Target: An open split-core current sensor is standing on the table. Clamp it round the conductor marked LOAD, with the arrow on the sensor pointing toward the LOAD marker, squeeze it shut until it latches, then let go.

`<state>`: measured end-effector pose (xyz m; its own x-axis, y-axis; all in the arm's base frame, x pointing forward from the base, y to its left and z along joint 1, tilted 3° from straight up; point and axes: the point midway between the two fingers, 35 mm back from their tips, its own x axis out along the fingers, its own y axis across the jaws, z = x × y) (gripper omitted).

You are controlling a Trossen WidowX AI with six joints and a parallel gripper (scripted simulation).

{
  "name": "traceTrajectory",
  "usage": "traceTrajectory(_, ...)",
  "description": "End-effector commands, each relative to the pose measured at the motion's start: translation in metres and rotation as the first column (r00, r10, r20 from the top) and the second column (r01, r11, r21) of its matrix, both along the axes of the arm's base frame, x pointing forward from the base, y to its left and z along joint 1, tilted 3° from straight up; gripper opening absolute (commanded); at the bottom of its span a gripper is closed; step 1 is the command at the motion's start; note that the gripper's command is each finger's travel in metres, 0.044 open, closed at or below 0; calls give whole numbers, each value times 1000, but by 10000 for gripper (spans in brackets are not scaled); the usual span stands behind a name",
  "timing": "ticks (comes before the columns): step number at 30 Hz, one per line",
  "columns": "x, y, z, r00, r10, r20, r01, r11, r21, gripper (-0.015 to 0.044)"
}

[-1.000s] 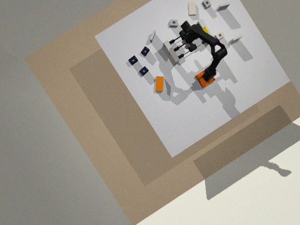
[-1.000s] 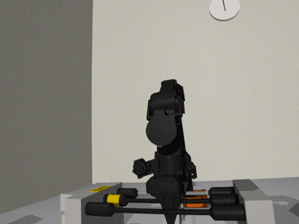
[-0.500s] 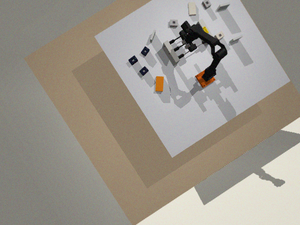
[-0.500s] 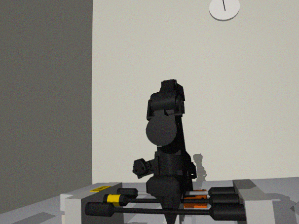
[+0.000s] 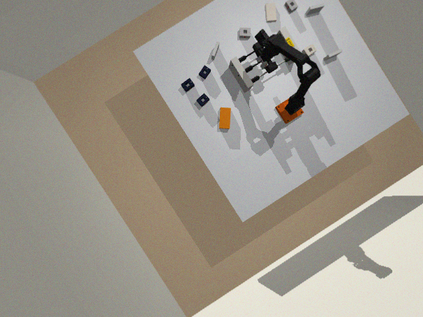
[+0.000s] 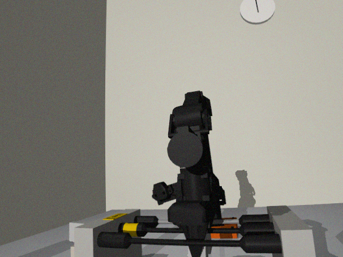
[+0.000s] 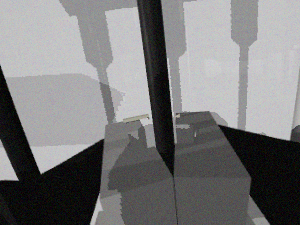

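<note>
Around the LOAD conductor (image 5: 257,64) (image 6: 163,230) (image 7: 157,68), sensor (image 7: 215,193) is pinched by gripper (image 5: 264,64) (image 6: 196,247) (image 7: 160,137) for latching; release seemingly next, latch unconfirmed.

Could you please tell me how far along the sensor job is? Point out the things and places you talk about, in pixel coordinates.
Apparently done: the sensor (image 7: 215,193) has been brought to a conductor (image 7: 152,48), which runs in between its halves. In hand: the pincer (image 7: 160,137) is shut on the sensor, probably for the squeeze. Left: letting go, and latching if that hasn't happened. I can't confirm the latch, arrow direction or LOAD marking.
</note>
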<state>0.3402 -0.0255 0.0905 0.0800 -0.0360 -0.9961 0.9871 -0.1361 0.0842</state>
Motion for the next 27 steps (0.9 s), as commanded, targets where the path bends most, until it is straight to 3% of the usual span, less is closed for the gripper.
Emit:
traceTrajectory(1,0,0,6,1000,0,-1,0,1000,3,0)
traceTrajectory(27,-1,0,16,1000,0,-2,0,1000,6,0)
